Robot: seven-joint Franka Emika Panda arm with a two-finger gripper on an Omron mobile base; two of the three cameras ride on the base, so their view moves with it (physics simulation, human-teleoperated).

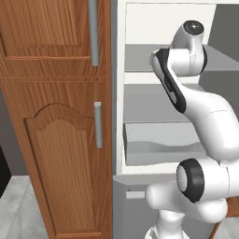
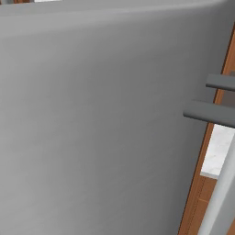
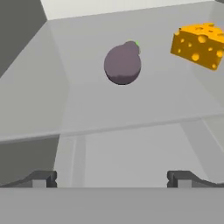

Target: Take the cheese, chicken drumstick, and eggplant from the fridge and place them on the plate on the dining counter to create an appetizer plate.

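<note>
Eggplant (image 3: 122,64) sits on the fridge (image 1: 140,116) shelf at twelve o'clock of the tool (image 3: 111,178), cheese (image 3: 197,45) at two; jaws spread wide, empty, apparently lined up for the eggplant.

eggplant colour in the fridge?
Dull dark purple eggplant, tiny green tip; hand view shows it best.

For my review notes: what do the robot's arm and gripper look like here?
The arm is glossy white with rounded, tube-like links. Its joints carry dark, near-black bands and round dark end caps with a pale centre. No cables or markings are visible. The gripper shows as two small dark grey finger tips, blocky with a lighter grey patch on each.
</note>
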